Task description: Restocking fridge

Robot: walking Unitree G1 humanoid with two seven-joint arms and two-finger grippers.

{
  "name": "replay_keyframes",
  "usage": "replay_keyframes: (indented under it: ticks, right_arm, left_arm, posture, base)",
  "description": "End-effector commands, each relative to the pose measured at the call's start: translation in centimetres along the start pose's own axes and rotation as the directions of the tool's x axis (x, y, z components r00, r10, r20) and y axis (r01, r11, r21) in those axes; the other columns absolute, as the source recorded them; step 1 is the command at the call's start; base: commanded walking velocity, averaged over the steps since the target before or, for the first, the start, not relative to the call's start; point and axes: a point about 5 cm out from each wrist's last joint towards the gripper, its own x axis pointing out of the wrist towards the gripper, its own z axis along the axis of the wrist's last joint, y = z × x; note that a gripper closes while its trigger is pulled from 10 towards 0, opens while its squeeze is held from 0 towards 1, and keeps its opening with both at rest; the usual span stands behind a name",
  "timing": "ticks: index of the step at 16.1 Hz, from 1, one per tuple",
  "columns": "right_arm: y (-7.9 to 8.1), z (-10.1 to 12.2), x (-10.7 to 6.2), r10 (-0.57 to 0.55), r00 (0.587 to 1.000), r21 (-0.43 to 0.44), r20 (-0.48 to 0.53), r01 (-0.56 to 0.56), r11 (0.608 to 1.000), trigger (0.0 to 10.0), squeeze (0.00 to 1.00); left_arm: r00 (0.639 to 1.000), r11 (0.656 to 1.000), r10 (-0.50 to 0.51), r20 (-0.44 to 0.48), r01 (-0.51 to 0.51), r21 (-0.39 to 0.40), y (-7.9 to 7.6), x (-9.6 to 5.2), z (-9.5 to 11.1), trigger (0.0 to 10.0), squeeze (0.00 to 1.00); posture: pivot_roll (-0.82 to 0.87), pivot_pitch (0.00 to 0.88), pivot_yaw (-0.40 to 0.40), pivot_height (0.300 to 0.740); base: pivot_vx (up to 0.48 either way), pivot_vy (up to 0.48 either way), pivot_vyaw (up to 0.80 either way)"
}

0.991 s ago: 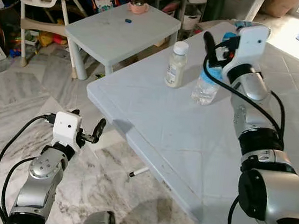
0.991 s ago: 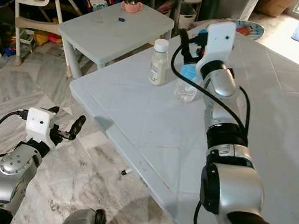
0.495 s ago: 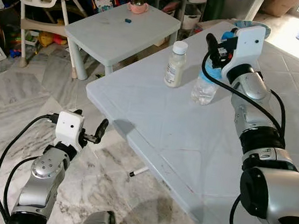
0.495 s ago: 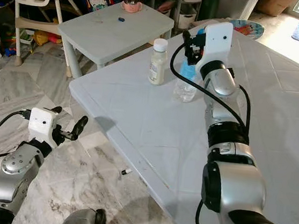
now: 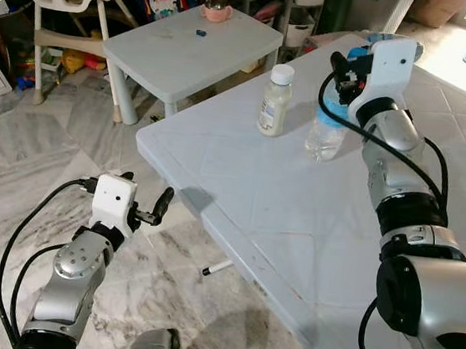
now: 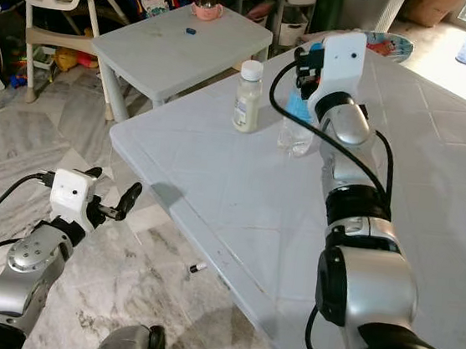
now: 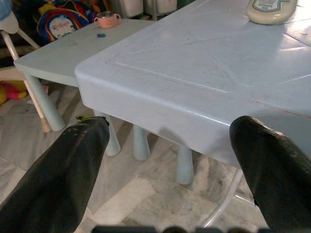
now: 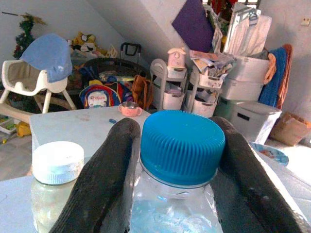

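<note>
readable text: none | small cream plastic bottle with white cap [image 5: 275,102]: label print too small to read | clear plastic bottle with blue cap [image 8: 181,145], at its 3 o'clock: no print visible

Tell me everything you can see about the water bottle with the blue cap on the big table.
The water bottle is clear, thin-looking plastic with a ribbed blue screw cap that is on. It stands upright on the big white table, near its far edge, beside and apart from a white-capped bottle of pale liquid. The right claw brackets its neck and cap, one black finger on each side, close against the cap; whether they press it is unclear. The liquid level cannot be judged.
</note>
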Motion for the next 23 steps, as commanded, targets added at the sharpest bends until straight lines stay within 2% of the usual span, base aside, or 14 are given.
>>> replay_keyframes:
  ticks: [1,6,7,8,9,10,11,13,16,23]
  right_arm:
    - [-0.6,-0.4,-0.1,-0.018,0.999,0.004,-0.044,0.018,1.000,0.0,0.00]
    - [-1.0,-1.5,-2.4,-0.030,0.998,-0.005,-0.058,0.030,1.000,0.0,0.00]
    - [-1.1,-1.3,-3.4,-0.059,0.998,-0.011,-0.011,0.059,0.998,0.0,0.00]
    - [-0.9,-1.0,-4.8,-0.081,0.996,0.022,0.048,0.080,0.997,0.8,0.00]
    - [-0.4,-0.8,-6.0,-0.075,0.994,0.042,0.085,0.072,0.997,7.8,0.00]
    - [-0.1,-1.1,-7.0,-0.087,0.992,0.045,0.094,0.083,0.996,10.0,0.00]
    - [0.4,-1.3,-7.8,-0.091,0.991,0.080,0.097,0.083,0.993,10.0,0.00]
    - [1.9,-1.3,-9.5,-0.062,0.991,0.048,0.123,0.056,0.997,10.0,0.00]
    - [2.8,-0.7,-9.9,-0.055,0.989,0.070,0.136,0.046,0.996,10.0,0.00]
    - [3.3,-1.1,-10.5,-0.047,0.994,0.071,0.094,0.041,0.997,10.0,0.00]
  left_arm:
    - [1.000,1.000,-0.005,-0.010,0.005,0.010,0.1,-0.1,-0.1,10.0,0.00]
    - [0.997,0.999,0.033,-0.064,-0.035,-0.028,0.6,-0.2,-0.9,10.0,0.00]
    - [0.997,0.998,0.045,-0.070,-0.048,-0.047,0.7,-0.1,-0.9,10.0,0.00]
    - [0.997,0.998,0.045,-0.064,-0.048,-0.051,0.6,0.0,-0.9,10.0,0.00]
    - [0.997,0.997,0.043,-0.060,-0.046,-0.053,0.5,0.1,-0.8,10.0,0.00]
    - [0.997,0.997,0.047,-0.059,-0.050,-0.058,0.4,0.3,-0.8,10.0,0.00]
    - [0.997,0.997,0.049,-0.052,-0.052,-0.061,0.3,0.5,-0.7,10.0,0.00]
    - [0.998,0.996,0.046,-0.042,-0.049,-0.070,0.1,0.8,-0.3,10.0,0.00]
    - [0.998,0.996,0.045,-0.038,-0.048,-0.073,-0.1,1.2,-0.2,10.0,0.00]
    - [0.997,0.994,0.069,-0.033,-0.072,-0.081,0.0,1.3,-0.2,10.0,0.00]
  posture:
    - [0.07,0.064,0.054,0.740]
    - [0.05,0.042,0.034,0.740]
    - [0.05,0.039,0.033,0.740]
    - [0.04,0.027,0.029,0.740]
    - [0.04,0.024,0.030,0.740]
    - [0.03,0.019,0.030,0.740]
    - [0.02,0.013,0.030,0.740]
    - [0.02,0.005,0.032,0.740]
    - [0.01,0.000,0.031,0.740]
    - [0.01,0.000,0.010,0.740]
  base:
    - [0.000,0.000,0.00]
    - [0.000,0.000,0.00]
    - [0.000,0.000,0.00]
    - [0.000,0.000,0.00]
    - [0.000,0.000,0.00]
    - [0.000,0.000,0.00]
    - [-0.262,0.000,0.00]
    - [-0.281,0.000,0.00]
    - [-0.315,0.000,0.00]
    - [-0.347,0.000,0.00]
